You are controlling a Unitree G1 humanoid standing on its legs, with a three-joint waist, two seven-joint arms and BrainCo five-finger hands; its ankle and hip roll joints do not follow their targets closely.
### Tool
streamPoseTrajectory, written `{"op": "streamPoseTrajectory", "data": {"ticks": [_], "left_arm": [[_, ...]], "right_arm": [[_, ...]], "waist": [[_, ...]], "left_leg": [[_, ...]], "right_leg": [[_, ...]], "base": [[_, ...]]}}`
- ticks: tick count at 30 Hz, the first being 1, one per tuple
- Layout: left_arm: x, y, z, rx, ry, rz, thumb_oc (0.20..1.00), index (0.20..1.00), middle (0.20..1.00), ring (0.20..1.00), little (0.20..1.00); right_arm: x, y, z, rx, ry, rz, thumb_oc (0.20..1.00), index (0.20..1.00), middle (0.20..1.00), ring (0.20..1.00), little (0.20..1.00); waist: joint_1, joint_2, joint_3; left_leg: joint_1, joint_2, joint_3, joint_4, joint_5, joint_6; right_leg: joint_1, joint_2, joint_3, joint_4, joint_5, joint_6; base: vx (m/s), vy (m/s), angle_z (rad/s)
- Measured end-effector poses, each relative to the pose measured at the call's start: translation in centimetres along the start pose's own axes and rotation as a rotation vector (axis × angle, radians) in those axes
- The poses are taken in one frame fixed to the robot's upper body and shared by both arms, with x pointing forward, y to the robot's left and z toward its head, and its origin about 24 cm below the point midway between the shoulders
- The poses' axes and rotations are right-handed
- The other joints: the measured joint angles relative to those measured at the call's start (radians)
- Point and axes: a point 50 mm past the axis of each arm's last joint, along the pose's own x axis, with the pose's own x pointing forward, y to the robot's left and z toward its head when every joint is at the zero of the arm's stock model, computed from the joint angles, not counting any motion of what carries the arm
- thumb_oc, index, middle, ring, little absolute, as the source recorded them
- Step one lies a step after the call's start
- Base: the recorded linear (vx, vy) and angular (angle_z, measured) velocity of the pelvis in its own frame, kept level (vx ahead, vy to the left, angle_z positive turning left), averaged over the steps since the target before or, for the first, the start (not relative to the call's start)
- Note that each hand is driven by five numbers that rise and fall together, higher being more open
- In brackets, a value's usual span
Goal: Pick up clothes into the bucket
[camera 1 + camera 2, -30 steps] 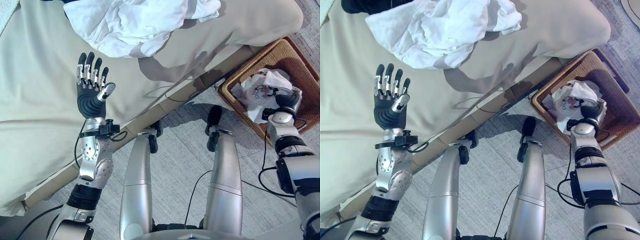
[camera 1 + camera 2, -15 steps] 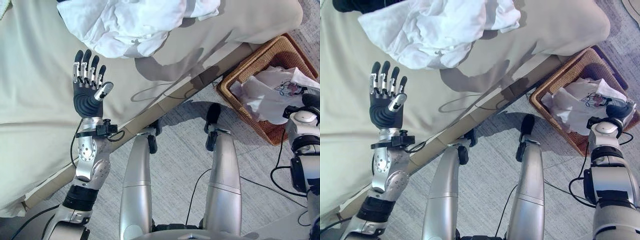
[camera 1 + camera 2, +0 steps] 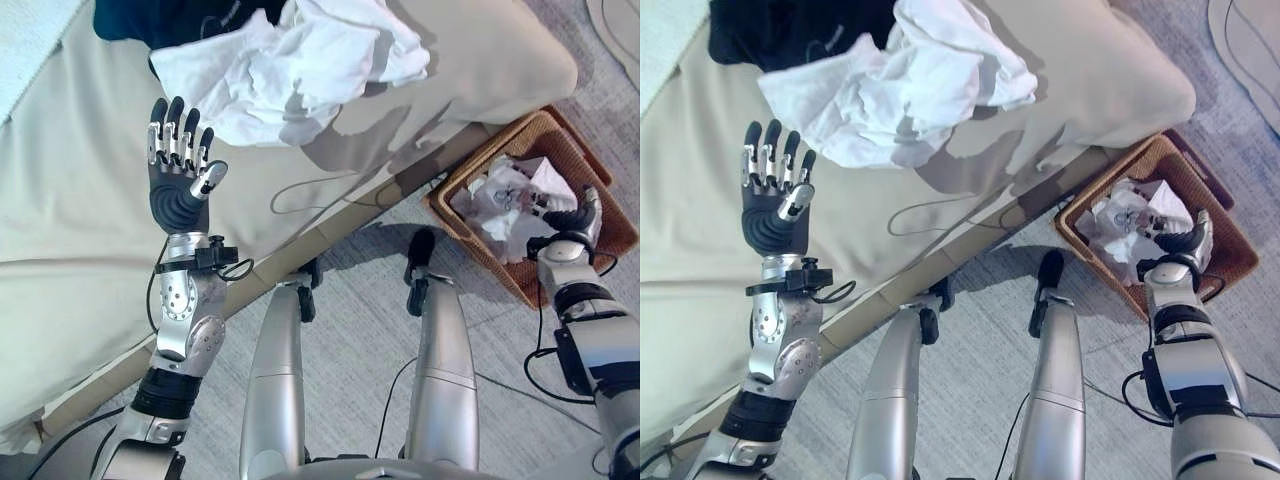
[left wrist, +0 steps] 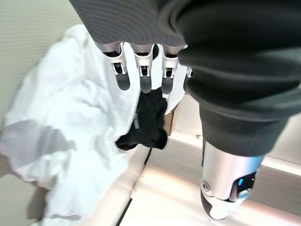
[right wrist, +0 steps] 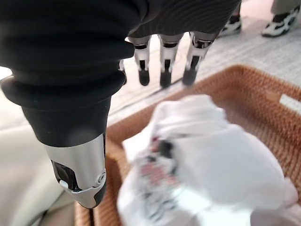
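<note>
White garment (image 5: 207,160) seemingly below fingers (image 5: 164,70)

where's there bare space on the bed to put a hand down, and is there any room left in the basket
Bare sheet runs around and below the left robot hand, from the white clothes pile down to the bed's edge. The top is crowded: the pile lies against a dark garment. The wicker basket holds a white garment; its far end is free.
</note>
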Motion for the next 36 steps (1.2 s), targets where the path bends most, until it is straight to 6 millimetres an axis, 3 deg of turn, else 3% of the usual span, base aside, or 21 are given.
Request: {"op": "streamPoseTrajectory", "data": {"ticks": [6,10,14,19,23,26,30,36], "left_arm": [[0.0,0.1,-0.7,-0.001,0.017,0.027,1.000,1.000,1.000,1.000,1.000],[-0.4,1.1,-1.4,0.037,0.053,0.064,1.000,1.000,1.000,1.000,1.000],[-0.9,1.7,-2.1,0.091,0.087,0.078,1.000,1.000,1.000,1.000,1.000],[-2.1,3.5,-3.5,0.221,0.170,0.134,1.000,1.000,1.000,1.000,1.000],[-2.9,4.8,-4.4,0.334,0.234,0.158,1.000,1.000,1.000,1.000,1.000],[-2.9,5.6,-4.8,0.447,0.262,0.152,1.000,1.000,1.000,1.000,1.000],[-3.1,6.6,-6.6,0.665,0.352,0.126,1.000,1.000,1.000,1.000,1.000],[-1.5,5.9,-8.1,1.035,0.333,-0.023,1.000,1.000,1.000,1.000,1.000]], "right_arm": [[-1.9,1.6,-4.5,-0.066,0.113,0.058,1.000,1.000,1.000,1.000,1.000],[-3.1,1.4,-7.6,-0.067,0.200,0.058,1.000,1.000,1.000,1.000,1.000],[-4.0,1.2,-9.4,-0.070,0.224,0.066,1.000,1.000,1.000,1.000,1.000],[-5.9,3.6,-8.4,0.147,0.146,0.122,1.000,1.000,1.000,1.000,1.000],[-9.2,6.5,-7.3,0.403,0.090,0.230,1.000,1.000,1.000,1.000,1.000],[-10.0,7.2,-6.1,0.525,0.057,0.301,1.000,1.000,1.000,1.000,1.000],[-11.3,8.6,-4.2,0.568,-0.013,0.412,1.000,1.000,1.000,1.000,1.000],[-15.0,12.0,-0.5,0.586,-0.160,0.645,1.000,1.000,1.000,1.000,1.000]], "waist": [[0.000,-0.014,-0.035],[0.001,-0.026,-0.049],[-0.006,-0.042,-0.064],[-0.050,-0.061,-0.076],[-0.055,-0.075,-0.097],[-0.056,-0.076,-0.102],[-0.056,-0.077,-0.102],[-0.050,-0.091,-0.086]], "left_leg": [[0.146,-0.020,-0.044,-0.154,0.083,-0.033],[0.295,-0.020,-0.077,-0.270,0.108,-0.041],[0.412,-0.013,-0.108,-0.358,0.147,-0.047],[0.524,0.009,-0.134,-0.423,0.159,-0.052],[0.603,0.035,-0.131,-0.450,0.163,-0.054],[0.612,0.040,-0.129,-0.473,0.167,-0.053],[0.626,0.037,-0.124,-0.472,0.167,-0.053],[0.594,0.028,-0.102,-0.460,0.168,-0.053]], "right_leg": [[0.157,-0.017,-0.075,-0.086,0.011,-0.004],[0.309,-0.014,-0.121,-0.148,0.005,-0.001],[0.437,0.000,-0.169,-0.207,0.006,-0.002],[0.573,0.028,-0.213,-0.277,0.008,-0.001],[0.653,0.057,-0.218,-0.322,0.012,-0.004],[0.656,0.059,-0.224,-0.324,0.013,-0.005],[0.668,0.056,-0.222,-0.327,0.017,-0.006],[0.624,0.049,-0.198,-0.326,0.030,0.001]], "base": [[-0.02,-0.072,0.21],[0.05,-0.086,0.22],[0.06,-0.075,0.17],[0.07,-0.049,0.09],[0.03,0.004,-0.08],[0.04,0.066,0.00],[0.00,0.096,-0.01],[-0.05,0.103,-0.07]]}}
